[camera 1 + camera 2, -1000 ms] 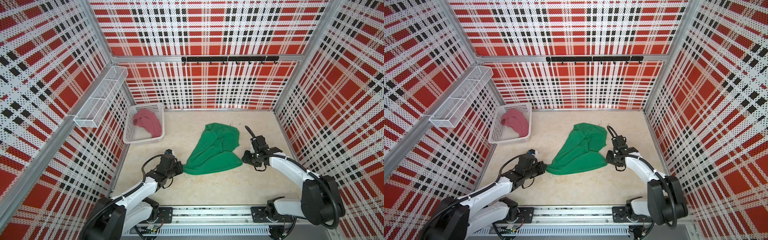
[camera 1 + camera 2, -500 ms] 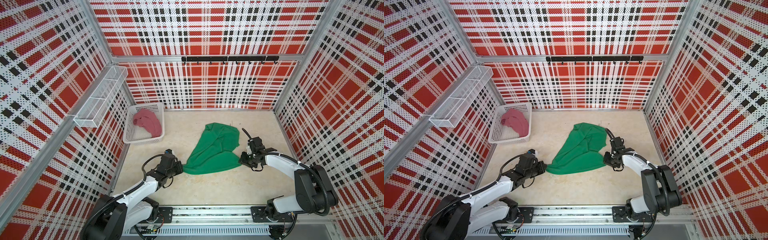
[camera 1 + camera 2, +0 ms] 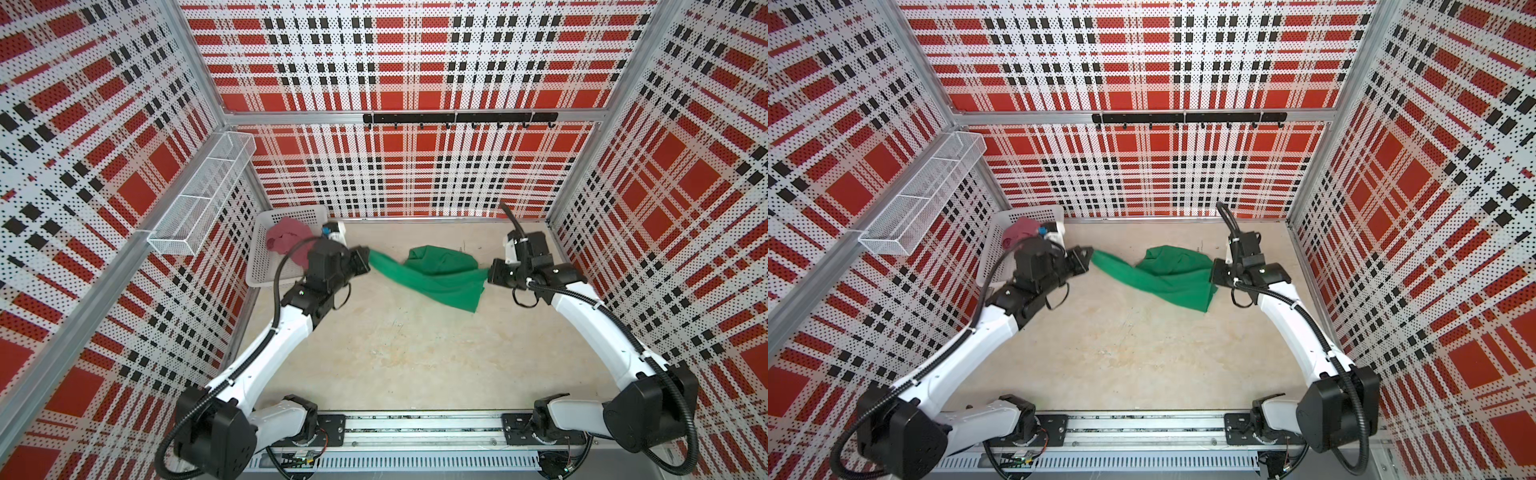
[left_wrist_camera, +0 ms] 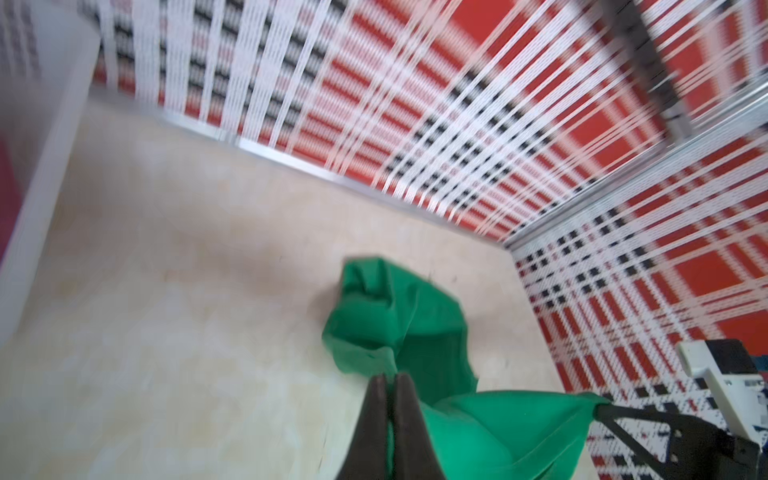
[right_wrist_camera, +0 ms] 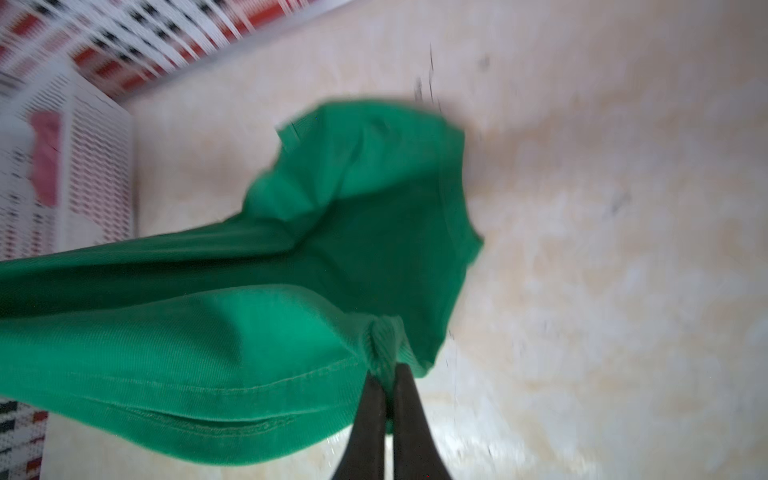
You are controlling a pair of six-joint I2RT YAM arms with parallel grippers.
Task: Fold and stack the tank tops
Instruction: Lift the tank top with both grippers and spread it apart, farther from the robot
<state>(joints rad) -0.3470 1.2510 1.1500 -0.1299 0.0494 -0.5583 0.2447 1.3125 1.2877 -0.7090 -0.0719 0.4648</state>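
1. In both top views the green tank top (image 3: 440,278) sits just below the middle of the frame, pulled into a band between the two arms.
2. The left jaws are shut tight on the garment's left end, just right of the white perforated basket (image 3: 266,272). The left wrist view shows green cloth pinched between them.
3. The right jaws are likewise clamped shut on the garment's right end, near the right wall. The right wrist view shows the cloth bunched into their tips, just above the stitched hem.
4. Behind the band, a crumpled mass of the same cloth lies on the beige surface (image 3: 415,353), and a loose flap hangs at the garment's lower right.
5. The pink tank top (image 3: 286,239) lies crumpled in the basket at centre left, partly hidden behind the left arm.
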